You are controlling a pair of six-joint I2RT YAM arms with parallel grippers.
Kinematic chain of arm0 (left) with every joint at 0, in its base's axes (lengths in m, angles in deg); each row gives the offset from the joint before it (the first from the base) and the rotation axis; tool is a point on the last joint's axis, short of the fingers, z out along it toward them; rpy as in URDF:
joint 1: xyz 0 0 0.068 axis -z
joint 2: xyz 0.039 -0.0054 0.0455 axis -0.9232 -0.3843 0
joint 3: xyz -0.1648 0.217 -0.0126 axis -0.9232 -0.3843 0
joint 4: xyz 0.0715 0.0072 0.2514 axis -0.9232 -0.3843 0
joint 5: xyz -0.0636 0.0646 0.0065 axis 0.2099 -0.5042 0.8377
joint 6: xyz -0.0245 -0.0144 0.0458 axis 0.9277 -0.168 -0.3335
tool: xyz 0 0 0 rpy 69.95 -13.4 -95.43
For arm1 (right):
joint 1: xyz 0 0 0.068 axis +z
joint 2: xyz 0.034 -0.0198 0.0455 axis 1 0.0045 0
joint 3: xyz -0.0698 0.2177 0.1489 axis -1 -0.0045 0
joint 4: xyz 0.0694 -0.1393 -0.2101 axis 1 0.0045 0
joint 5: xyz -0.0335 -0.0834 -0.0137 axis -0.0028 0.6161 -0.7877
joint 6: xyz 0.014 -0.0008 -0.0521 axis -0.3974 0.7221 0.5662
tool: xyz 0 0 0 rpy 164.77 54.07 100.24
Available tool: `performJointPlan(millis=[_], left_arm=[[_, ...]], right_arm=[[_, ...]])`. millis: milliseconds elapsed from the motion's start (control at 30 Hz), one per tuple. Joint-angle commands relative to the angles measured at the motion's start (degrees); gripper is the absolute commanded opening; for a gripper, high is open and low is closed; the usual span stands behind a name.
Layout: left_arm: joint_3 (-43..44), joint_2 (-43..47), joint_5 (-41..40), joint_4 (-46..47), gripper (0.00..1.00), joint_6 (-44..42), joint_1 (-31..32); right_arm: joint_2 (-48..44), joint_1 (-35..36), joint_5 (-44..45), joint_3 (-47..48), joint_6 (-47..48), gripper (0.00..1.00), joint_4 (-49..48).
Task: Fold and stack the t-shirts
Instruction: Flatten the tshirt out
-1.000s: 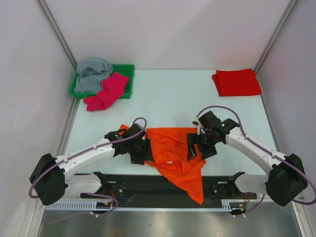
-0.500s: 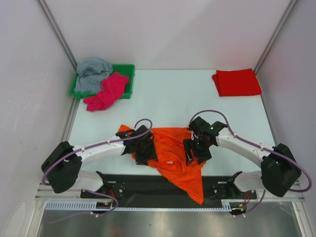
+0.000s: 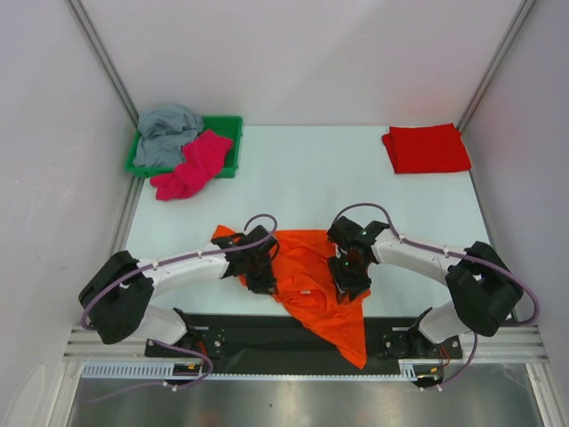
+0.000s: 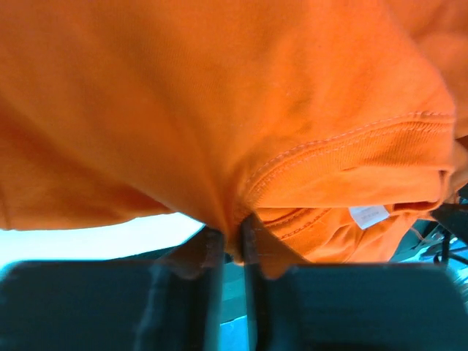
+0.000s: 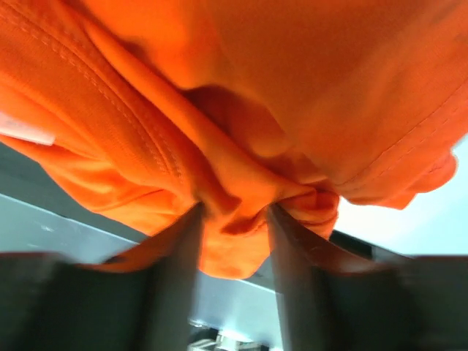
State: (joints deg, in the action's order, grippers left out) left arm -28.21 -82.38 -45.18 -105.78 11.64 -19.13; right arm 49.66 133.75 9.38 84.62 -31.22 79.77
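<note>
A bright orange t-shirt [image 3: 307, 262] lies crumpled at the table's near edge, one corner hanging over the black base strip [image 3: 249, 331]. My left gripper [image 3: 263, 283] sits at its left side, shut on a thin pinched fold of the orange cloth [image 4: 241, 131] close to the collar seam; in the left wrist view the gripper [image 4: 232, 245] shows the fold squeezed between both fingers. My right gripper [image 3: 349, 286] is on the shirt's right side. The right wrist view shows that gripper [image 5: 234, 219] with a thick bunch of orange cloth [image 5: 241, 183] pressed between its fingers.
A folded red t-shirt [image 3: 426, 149] lies at the far right corner. At the far left a green tray [image 3: 229, 124] holds a grey t-shirt [image 3: 167, 129]; a magenta pink t-shirt [image 3: 191, 167] drapes over its front rim onto the table. Walls stand close on both sides.
Both grippers have moved inward and down onto the orange t-shirt and closed on it. The left jaws went from wide to a tight pinch; the right jaws narrowed around a bunch.
</note>
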Motion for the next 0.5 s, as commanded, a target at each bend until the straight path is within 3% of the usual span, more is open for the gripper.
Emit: performJointPlan(millis=[0, 133, 167, 333, 467], left_arm=[[3.9, -0.2, -1.7, -1.1, 0.1, -3.6, 0.4], [16.4, -0.5, -6.4, -7.1, 0.0, -14.1, 0.4], [18.8, -0.5, -6.6, -7.3, 0.0, -16.3, 0.4], [34.3, -1.7, -4.7, -3.2, 0.0, -26.2, 0.4], [46.7, -8.1, -1.0, -2.9, 0.0, -28.7, 0.3]], right_arm=[[-0.1, 0.4, 0.5, 1.8, 0.0, 0.37, -1.6], [-2.0, -0.2, 0.4, 3.9, 0.4, 0.14, -0.7], [-3.1, -1.2, -0.1, 4.7, 0.3, 0.01, -0.5], [-9.0, -7.9, -1.2, 9.9, 0.3, 0.0, 4.4], [-15.9, -16.3, -3.4, 16.3, 1.0, 0.0, 8.4]])
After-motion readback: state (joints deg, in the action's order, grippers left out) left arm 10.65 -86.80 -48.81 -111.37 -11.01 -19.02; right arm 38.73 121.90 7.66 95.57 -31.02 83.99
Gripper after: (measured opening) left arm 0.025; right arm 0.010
